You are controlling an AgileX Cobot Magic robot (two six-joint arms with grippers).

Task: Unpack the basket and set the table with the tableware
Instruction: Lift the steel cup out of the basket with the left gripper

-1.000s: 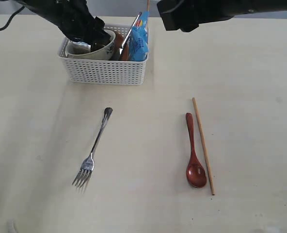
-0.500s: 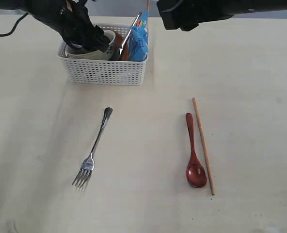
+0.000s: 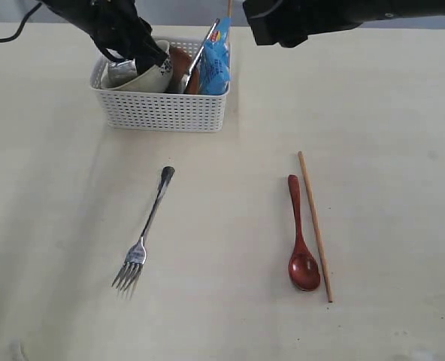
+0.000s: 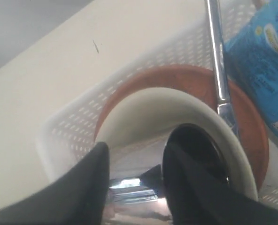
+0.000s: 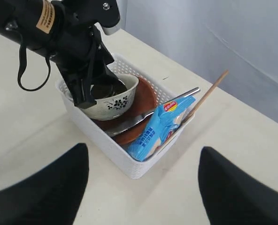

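Observation:
The white basket (image 3: 162, 109) stands at the table's (image 3: 222, 323) far left. My left gripper (image 3: 142, 54) reaches into it, closing at the cream bowl (image 3: 153, 77), which is tipped up. Both fingers are at the steel cup. The steel cup (image 3: 121, 72) shows inside the bowl. The reddish-brown plate (image 5: 141, 101), knife (image 5: 176, 101) and one chopstick (image 5: 207, 96) lean in the basket (image 5: 129, 161). Fork (image 3: 149, 226), red spoon (image 3: 301, 241) and second chopstick (image 3: 314, 226) lie on the table. My right gripper (image 5: 139, 197) hangs open above the table, empty.
A blue chip bag (image 3: 215, 62) stands at the basket's right end, against the knife. The right arm (image 3: 305, 19) sits high at the back, just right of the basket. A black cable (image 3: 4, 37) trails at the far left edge.
The left gripper has tipped the bowl. The right arm and the pieces on the table have not moved.

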